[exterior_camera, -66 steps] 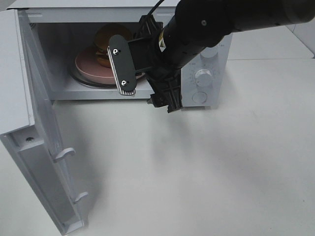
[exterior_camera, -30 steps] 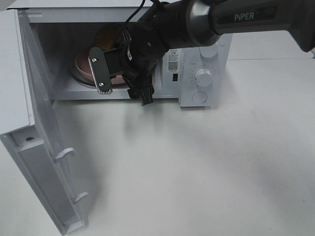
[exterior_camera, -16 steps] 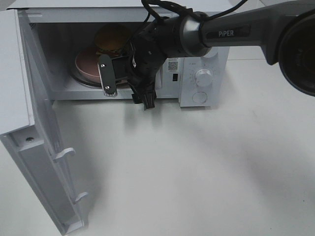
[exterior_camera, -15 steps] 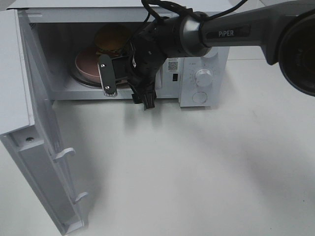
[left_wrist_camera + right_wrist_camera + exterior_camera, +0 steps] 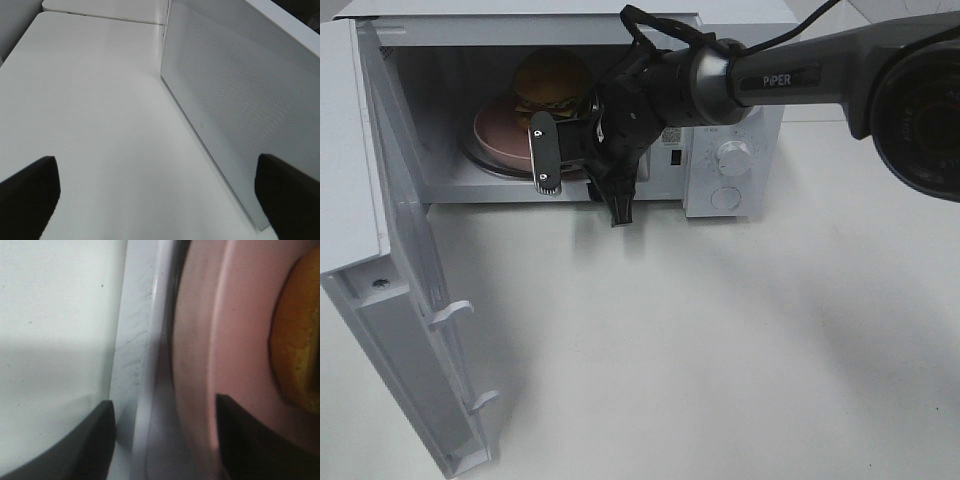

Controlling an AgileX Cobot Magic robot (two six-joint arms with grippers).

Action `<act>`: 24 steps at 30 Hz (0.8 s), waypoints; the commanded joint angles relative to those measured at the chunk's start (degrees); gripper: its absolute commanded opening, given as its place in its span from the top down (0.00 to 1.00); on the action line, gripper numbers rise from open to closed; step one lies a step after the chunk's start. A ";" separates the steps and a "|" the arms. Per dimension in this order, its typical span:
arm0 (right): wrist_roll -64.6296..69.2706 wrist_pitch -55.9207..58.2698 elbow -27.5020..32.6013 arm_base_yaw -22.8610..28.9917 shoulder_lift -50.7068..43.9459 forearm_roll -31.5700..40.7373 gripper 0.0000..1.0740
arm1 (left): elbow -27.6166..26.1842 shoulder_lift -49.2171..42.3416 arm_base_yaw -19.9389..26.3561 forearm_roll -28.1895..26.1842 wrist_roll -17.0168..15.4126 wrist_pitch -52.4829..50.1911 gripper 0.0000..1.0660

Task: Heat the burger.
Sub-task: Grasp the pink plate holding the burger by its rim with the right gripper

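My right pincer (image 5: 165,440): jaws apart, straddling the pink plate's (image 5: 500,130) rim at the microwave's (image 5: 740,120) mouth; grasp unclear.
Burger (image 5: 552,82): on that plate, just beyond my fingertips.
My left pincer (image 5: 157,192): released, beside the microwave's wall.

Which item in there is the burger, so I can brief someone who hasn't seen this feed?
Find the white microwave oven standing with its door swung open. Inside sits a round pink plate. On the plate's rear part is the tall burger, the only thing with a glossy golden-brown bun, unlike the flat, plain pink plate beneath it.
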 commanded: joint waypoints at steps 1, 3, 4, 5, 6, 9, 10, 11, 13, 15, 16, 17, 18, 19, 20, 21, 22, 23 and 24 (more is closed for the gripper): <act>0.74 1.09 -0.17 -0.17 0.00 0.29 0.75 | 0.23 -0.40 0.00 -0.23 -0.06 -0.46 0.08; 0.86 1.38 -0.17 -0.17 0.00 0.86 0.88 | 0.23 -0.40 0.00 -0.23 -0.06 -0.46 0.08; 0.86 1.38 -0.17 -0.17 0.00 0.86 0.88 | 0.23 -0.40 0.00 -0.23 -0.06 -0.46 0.08; 0.86 1.38 -0.17 -0.17 -0.11 1.38 0.92 | 0.23 -0.40 0.00 -0.23 -0.06 -0.46 0.08; 0.80 1.38 -0.17 -0.17 -0.34 2.41 1.00 | 0.23 -0.40 0.00 -0.23 -0.06 -0.46 0.08; 0.69 1.55 -0.17 -0.17 -0.80 3.15 1.00 | 0.23 -0.40 0.00 -0.23 -0.06 -0.46 0.08; 0.69 1.55 -0.17 -0.17 -0.80 3.15 1.00 | 0.23 -0.40 0.00 -0.23 -0.06 -0.46 0.08; 0.69 2.41 -0.17 0.11 -1.03 3.15 1.00 | 0.23 -0.40 0.00 -0.23 -0.06 -0.46 0.08; 0.69 3.84 -0.17 0.46 -1.32 3.15 1.00 | 0.23 -0.40 0.00 -0.23 -0.06 -0.46 0.08; 0.69 4.01 -0.17 0.52 -1.38 3.15 1.00 | 0.23 -0.40 0.00 -0.23 -0.06 -0.46 0.08; 0.69 4.41 -0.17 1.38 -1.43 3.21 1.00 | 0.23 -0.40 0.00 -0.23 -0.06 -0.46 0.08; 0.69 4.41 -0.17 1.38 -1.43 3.21 1.00 | 0.23 -0.40 0.00 -0.23 -0.06 -0.46 0.08; 0.69 4.87 -0.17 1.55 -1.60 3.21 1.00 | 0.23 -0.40 0.00 -0.23 -0.06 -0.46 0.08; 0.69 6.07 -0.17 2.06 -1.95 3.21 1.00 | 0.23 -0.40 0.00 -0.23 -0.06 -0.46 0.08; 0.69 6.07 -0.17 2.06 -1.95 3.21 1.00 | 0.23 -0.40 0.00 -0.23 -0.06 -0.46 0.08; 0.69 6.53 -0.11 2.52 -2.01 3.21 1.00 | 0.23 -0.40 0.00 -0.23 -0.06 -0.46 0.08; 0.69 7.28 -0.11 2.86 -2.69 3.21 1.00 | 0.23 -0.40 0.00 -0.23 -0.06 -0.46 0.08; 0.69 7.28 -0.11 2.86 -2.69 3.21 1.00 | 0.23 -0.40 0.00 -0.23 -0.06 -0.46 0.08; 0.69 7.85 -0.06 3.21 -3.38 3.15 1.00 | 0.23 -0.40 0.00 -0.23 -0.06 -0.46 0.08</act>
